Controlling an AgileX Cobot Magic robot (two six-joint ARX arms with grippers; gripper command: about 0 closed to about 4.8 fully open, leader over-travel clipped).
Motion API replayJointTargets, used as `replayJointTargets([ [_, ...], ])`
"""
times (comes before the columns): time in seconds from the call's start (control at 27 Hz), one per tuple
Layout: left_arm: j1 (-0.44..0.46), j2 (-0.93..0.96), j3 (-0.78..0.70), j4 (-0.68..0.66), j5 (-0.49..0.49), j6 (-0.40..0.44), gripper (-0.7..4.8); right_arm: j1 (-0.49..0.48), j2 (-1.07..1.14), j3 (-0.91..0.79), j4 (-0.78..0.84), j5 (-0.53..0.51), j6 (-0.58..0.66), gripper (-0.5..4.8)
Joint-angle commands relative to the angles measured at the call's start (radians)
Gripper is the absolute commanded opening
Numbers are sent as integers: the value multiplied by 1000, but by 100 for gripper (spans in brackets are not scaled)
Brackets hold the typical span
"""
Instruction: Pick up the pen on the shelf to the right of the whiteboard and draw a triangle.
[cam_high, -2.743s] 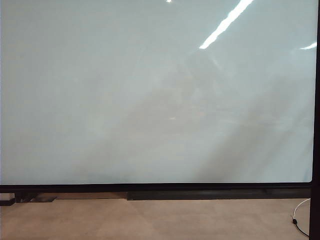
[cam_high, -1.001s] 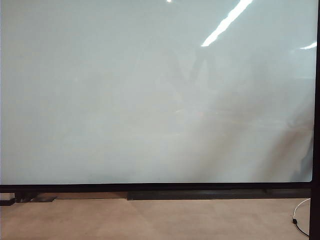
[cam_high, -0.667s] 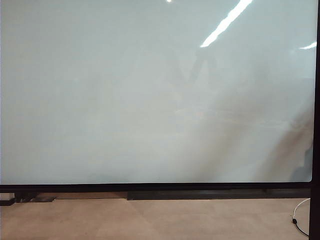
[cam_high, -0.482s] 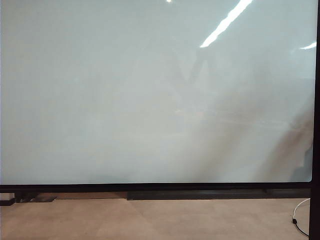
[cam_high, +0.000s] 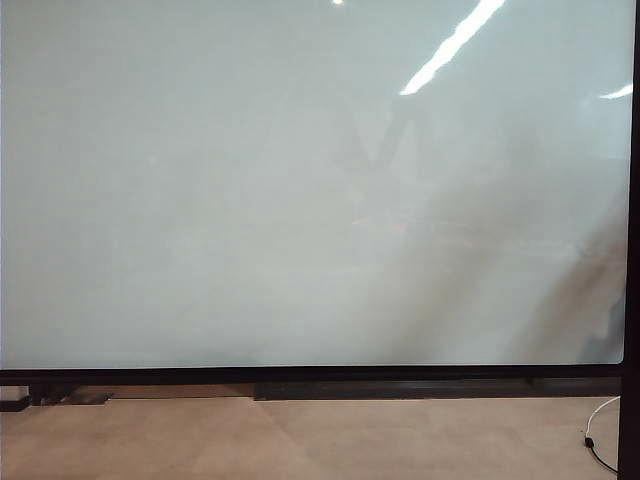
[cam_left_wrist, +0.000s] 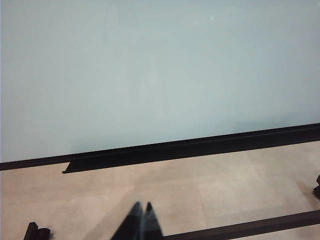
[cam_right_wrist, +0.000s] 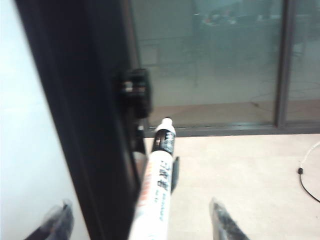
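Note:
The whiteboard (cam_high: 300, 200) fills the exterior view, pale and glossy in a thin black frame, and neither gripper shows there. No triangle is in view on it. In the right wrist view the pen (cam_right_wrist: 161, 185), white with dark print and a dark upper end, leans against the board's black side frame (cam_right_wrist: 85, 130) on a small black shelf (cam_right_wrist: 174, 176). My right gripper (cam_right_wrist: 140, 220) is open, one finger on each side of the pen and neither touching it. My left gripper (cam_left_wrist: 142, 209) is shut and empty over the floor, short of the board's lower edge (cam_left_wrist: 175, 147).
A black clip (cam_right_wrist: 135, 92) sticks out of the side frame above the pen. A thin white cable (cam_high: 598, 425) lies on the beige floor at the lower right. A glass wall (cam_right_wrist: 215, 55) stands behind the board's right edge. A black bar (cam_left_wrist: 240, 231) crosses the floor near my left gripper.
A dark reflection has appeared at the board's lower right edge since the earliest frame. Over the last second it has barely shifted.

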Motion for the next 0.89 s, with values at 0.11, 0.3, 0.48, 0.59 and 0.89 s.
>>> replayJointTargets([
  [0.11, 0, 1, 3, 5, 3, 1, -5, -2, -3, 2, 15, -6, -3, 322],
  [0.3, 0, 1, 3, 5, 3, 1, -5, -2, -3, 2, 15, -6, -3, 304],
  [0.48, 0, 1, 3, 5, 3, 1, -5, -2, -3, 2, 15, -6, -7, 273],
  [0.59, 0, 1, 3, 5, 3, 1, -5, -2, -3, 2, 15, -6, -14, 273],
  [0.89, 0, 1, 3, 5, 3, 1, -5, -2, -3, 2, 14, -1, -18, 249],
])
